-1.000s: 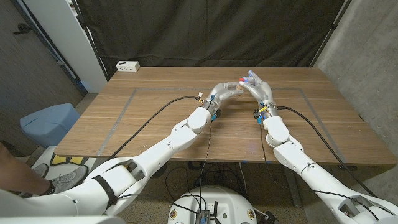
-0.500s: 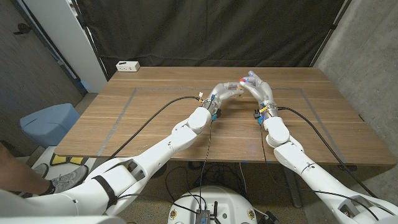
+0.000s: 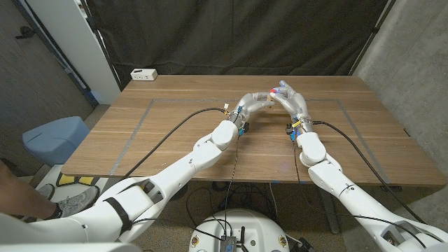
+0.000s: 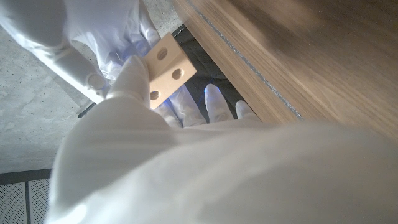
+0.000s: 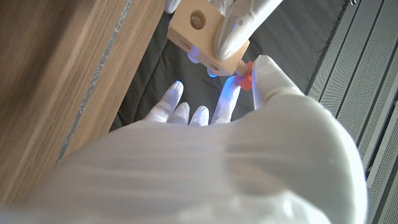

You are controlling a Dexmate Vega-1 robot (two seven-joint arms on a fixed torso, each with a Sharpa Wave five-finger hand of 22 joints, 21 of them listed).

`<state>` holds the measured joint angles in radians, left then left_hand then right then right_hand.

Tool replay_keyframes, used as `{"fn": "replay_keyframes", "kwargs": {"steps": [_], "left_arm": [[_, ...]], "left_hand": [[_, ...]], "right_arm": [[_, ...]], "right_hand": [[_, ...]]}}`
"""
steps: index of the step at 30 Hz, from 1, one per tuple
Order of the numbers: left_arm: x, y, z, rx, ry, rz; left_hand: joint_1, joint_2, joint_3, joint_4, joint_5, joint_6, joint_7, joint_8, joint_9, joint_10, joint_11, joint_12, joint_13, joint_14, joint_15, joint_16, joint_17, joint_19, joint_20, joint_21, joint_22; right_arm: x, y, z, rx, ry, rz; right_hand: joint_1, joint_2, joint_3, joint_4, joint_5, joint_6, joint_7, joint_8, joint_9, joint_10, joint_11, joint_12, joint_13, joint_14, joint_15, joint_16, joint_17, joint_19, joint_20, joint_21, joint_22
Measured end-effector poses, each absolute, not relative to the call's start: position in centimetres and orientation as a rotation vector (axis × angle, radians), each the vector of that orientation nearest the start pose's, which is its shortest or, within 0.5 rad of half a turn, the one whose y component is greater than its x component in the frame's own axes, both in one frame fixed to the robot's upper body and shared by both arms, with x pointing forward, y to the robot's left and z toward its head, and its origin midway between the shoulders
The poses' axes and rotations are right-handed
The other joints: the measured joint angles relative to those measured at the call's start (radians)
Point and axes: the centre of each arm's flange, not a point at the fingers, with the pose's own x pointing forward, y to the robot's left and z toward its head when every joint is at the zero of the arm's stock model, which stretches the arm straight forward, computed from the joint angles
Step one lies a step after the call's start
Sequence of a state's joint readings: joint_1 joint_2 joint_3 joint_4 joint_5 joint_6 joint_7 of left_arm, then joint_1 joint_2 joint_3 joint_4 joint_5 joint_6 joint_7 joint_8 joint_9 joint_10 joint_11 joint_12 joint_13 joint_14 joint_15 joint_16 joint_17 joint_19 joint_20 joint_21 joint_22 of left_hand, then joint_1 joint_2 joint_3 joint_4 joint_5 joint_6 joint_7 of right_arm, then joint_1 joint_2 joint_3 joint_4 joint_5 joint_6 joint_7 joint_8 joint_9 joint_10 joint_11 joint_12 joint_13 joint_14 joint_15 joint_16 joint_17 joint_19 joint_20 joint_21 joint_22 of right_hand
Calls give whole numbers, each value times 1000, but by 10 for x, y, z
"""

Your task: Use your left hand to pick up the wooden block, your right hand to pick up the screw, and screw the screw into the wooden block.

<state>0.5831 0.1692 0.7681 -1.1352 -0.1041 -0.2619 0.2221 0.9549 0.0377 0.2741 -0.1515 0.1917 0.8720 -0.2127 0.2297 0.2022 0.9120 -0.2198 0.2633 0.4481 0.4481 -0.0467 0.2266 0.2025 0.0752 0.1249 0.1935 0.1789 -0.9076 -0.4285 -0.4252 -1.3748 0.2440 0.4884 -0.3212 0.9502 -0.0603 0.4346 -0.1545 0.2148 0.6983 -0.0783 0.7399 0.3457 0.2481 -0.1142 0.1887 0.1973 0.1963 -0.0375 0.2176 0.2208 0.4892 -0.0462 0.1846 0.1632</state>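
L hand [image 4: 134, 81] fingers [image 4: 132, 73] clamped on the wooden block [image 4: 166, 68], held up above the bench [image 3: 175, 133] near its far middle. R hand [image 5: 249, 99] fingers [image 5: 266, 70] pinch the red-headed screw [image 5: 243, 76], its tip against the block's side, w/ both hands meeting there.

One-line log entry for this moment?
left hand holds wooden block | right hand pinches screw at block | above table

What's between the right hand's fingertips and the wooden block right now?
The red-headed screw: the right hand pinches its head, the shank meeting the wooden block, seen in the right wrist view.
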Motion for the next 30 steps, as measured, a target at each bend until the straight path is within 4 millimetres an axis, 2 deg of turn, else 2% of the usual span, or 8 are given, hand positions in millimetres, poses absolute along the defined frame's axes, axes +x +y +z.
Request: {"fn": "replay_keyframes", "kwargs": {"steps": [30], "left_arm": [[649,14,-6,374,-720,-357]], "left_hand": [[7,7,-2,-2,-2,0,0,-4,0,-3,0,-4,0,4,3,0,0,5,-5,0,0]], "right_arm": [[612,-232,-33,-138,-832,22]], "right_hand": [[-4,-4,-1,-1,0,0,0,4,-2,0,0,0,0,0,0,0,0,0,0,0,0]]}}
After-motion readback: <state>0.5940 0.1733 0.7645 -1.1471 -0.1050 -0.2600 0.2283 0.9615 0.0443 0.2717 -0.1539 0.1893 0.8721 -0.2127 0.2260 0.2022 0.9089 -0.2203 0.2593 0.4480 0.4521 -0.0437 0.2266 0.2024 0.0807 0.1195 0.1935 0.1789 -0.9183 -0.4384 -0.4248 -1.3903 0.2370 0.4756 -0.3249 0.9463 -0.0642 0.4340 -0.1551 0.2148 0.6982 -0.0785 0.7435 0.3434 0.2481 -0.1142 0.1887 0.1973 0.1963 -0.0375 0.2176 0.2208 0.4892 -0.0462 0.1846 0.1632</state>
